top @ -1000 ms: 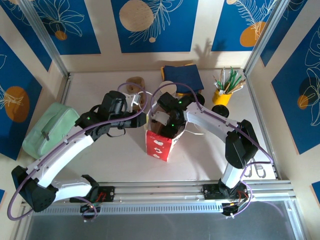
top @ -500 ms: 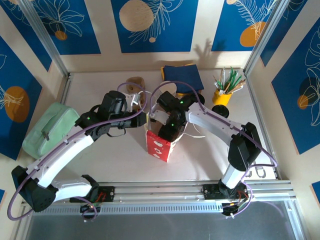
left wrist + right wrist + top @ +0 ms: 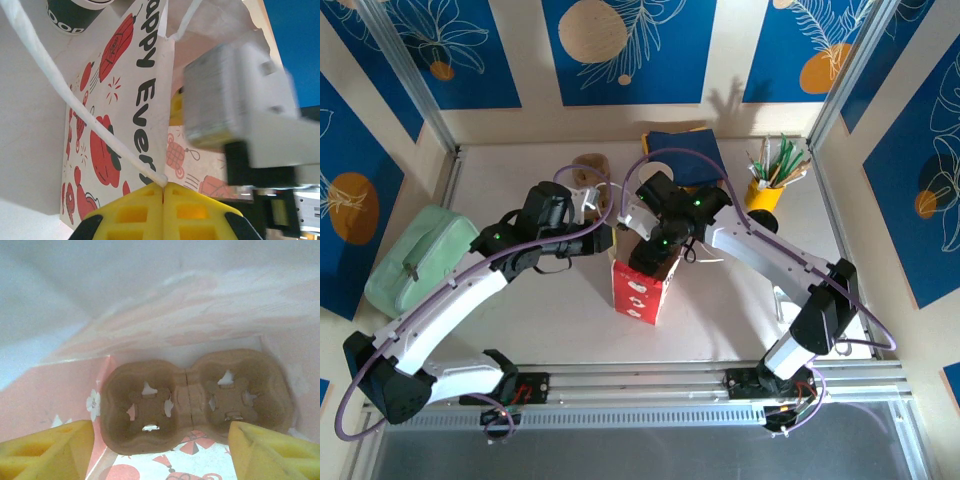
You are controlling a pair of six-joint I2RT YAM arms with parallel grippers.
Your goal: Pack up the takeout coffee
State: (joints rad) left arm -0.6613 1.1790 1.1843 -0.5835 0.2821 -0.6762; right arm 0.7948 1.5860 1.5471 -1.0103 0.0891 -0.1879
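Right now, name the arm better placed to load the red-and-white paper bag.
Right. The right gripper hangs open over the brown cardboard cup carrier inside the paper bag; the left gripper is shut on its white handle.

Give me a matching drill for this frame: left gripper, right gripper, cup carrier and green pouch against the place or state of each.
1. left gripper
2. right gripper
3. cardboard cup carrier
4. green pouch

A. lying at the bottom of the paper bag
B. open and empty
C. at the left side of the table
D. shut on the bag's white handle

Pairs: 1-D, 2-B, 3-A, 4-C
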